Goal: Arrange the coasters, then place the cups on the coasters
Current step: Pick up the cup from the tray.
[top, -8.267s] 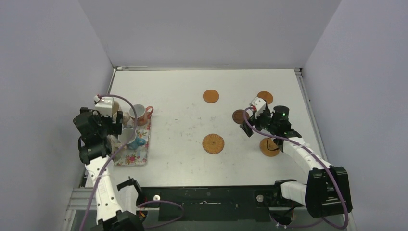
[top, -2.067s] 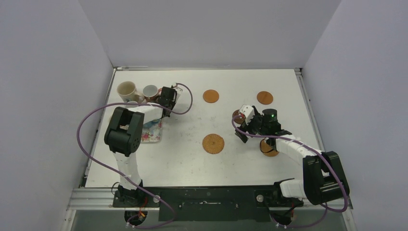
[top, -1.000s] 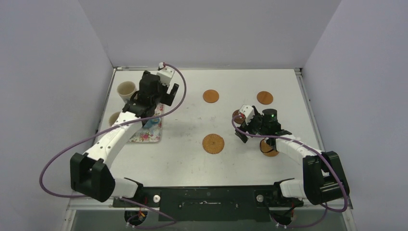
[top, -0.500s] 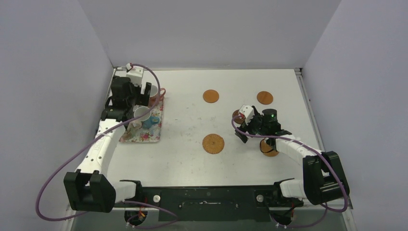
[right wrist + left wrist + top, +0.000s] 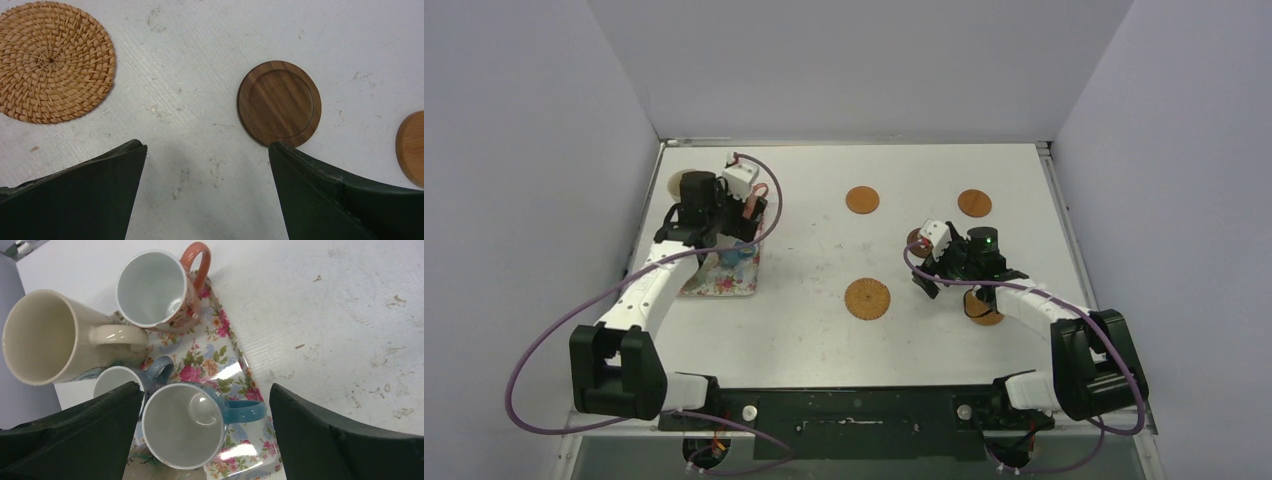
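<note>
Five cups bunched close at floral tray.

No legible txt/labels/nos. in any view; salmon-pink ceramic mug & rectangular floral-print tray: flower prints only.

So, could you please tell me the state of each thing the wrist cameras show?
Pink mug: upright, empty, on tray.
Blue mug: upright, empty, on tray.
Cream mug: upright, empty.
Small mug: upright, partly hidden.
Fifth mug: partly hidden.
Woven coaster: bare.
Dark coaster: bare.
Tan coaster: bare.
Left fingers: open, empty.
Right fingers: open, empty.
</note>
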Motion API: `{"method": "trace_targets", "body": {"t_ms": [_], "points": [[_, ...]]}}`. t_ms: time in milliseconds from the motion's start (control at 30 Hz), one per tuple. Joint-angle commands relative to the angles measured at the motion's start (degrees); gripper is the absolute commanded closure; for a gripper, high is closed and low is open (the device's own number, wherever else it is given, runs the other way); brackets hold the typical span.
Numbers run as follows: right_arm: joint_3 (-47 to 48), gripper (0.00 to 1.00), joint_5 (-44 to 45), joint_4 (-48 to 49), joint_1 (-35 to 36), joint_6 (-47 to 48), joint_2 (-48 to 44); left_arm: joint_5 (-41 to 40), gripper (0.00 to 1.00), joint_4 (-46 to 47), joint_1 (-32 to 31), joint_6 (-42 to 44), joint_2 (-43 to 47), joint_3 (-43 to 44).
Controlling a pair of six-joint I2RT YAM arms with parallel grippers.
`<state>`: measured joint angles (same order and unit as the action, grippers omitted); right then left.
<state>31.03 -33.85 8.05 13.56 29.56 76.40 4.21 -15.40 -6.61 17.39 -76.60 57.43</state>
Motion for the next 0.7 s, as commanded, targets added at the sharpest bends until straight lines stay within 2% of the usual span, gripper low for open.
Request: {"method": "trace_targets", "body": {"t_ms": [0,233,400,533,667], "points": [[1.0,0.00,-1.2,1.2,0.3,1.1,0.7,1.1,0.03,-0.5,-2.4,4.1,-0.3,0.7],[1.1,0.00,-1.0,1.0,0.3,1.1,0.8,3.9,0.03,-5.8,-6.4,11.5,0.6,-0.4],[1.1,0.00,-0.9,1.0,0.3,1.1,0.8,5.4,0.03,-13.1,-10.4,18.5,0.6,-0.4],[1.1,0.00,-0.8,1.0,0.4,1.2,1.1,7.1,0.03,-20.5,-10.7,24.2,-1.6,2.8],[1.1,0.00,-0.7,1.0,0.4,1.2,1.1,4.4,0.03,-23.4,-10.6,29.5,-2.8,4.9]]}}
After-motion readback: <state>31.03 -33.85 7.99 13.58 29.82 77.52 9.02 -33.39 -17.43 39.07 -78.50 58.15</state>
